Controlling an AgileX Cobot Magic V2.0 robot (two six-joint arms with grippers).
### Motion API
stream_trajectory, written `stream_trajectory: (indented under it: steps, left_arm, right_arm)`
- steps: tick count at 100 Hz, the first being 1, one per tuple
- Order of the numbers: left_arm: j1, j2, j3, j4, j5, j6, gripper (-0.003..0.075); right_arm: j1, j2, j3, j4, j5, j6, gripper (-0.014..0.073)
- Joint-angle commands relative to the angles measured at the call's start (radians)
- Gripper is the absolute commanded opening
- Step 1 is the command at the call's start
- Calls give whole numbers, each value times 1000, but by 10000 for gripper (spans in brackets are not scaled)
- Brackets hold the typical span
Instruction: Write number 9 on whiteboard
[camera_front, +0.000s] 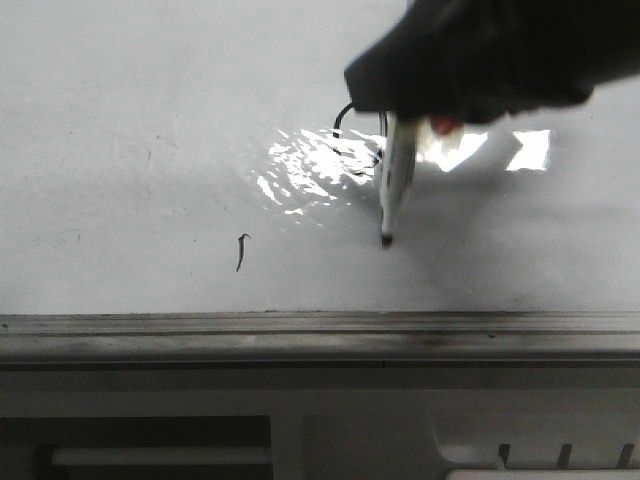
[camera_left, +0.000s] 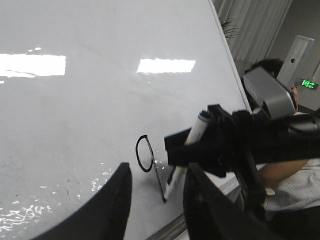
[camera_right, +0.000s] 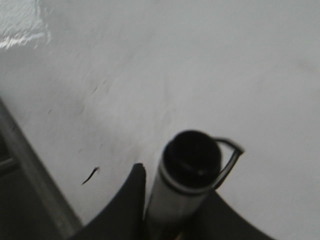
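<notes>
- The thin black marker number 9 (camera_left: 150, 167), loop over straight stem, sits near the glossy white whiteboard's (camera_front: 120, 120) railed near edge, right of centre.
- The right gripper (camera_front: 420, 125) grasps the white marker pen (camera_front: 393, 190), tip at the stem's foot; dragging on risks overrunning toward the grey metal rail (camera_front: 200, 325).
- The left gripper (camera_left: 155, 210) hangs released; drifting in could smear wet ink.

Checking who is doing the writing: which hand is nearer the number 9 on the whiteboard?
The right. The right hand holds the marker, tip at the foot of the number 9. The left hand hangs open short of the figure, off the whiteboard.
</notes>
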Motion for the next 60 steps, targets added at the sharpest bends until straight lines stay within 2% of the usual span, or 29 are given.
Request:
stream_trajectory:
  steps: [1,9,27,51,60]
  left_arm:
    - [-2,5,-28,-5,15,-5,221]
    - [-2,5,-28,-5,15,-5,221]
    - [-2,5,-28,-5,15,-5,221]
    - [-2,18,-28,-5,18,-3,221]
    - [-2,66,-28,33,80,4,221]
  right_arm:
    - [6,4,52,14,-72,-32,-76]
    - [6,2,61,54,-92,-32,-76]
    - [30,-47,14,54,-132,-32,-77]
    - [160,-139,-132,24,-7,-32,-77]
    - [186,-142,-169,24,81,-32,-77]
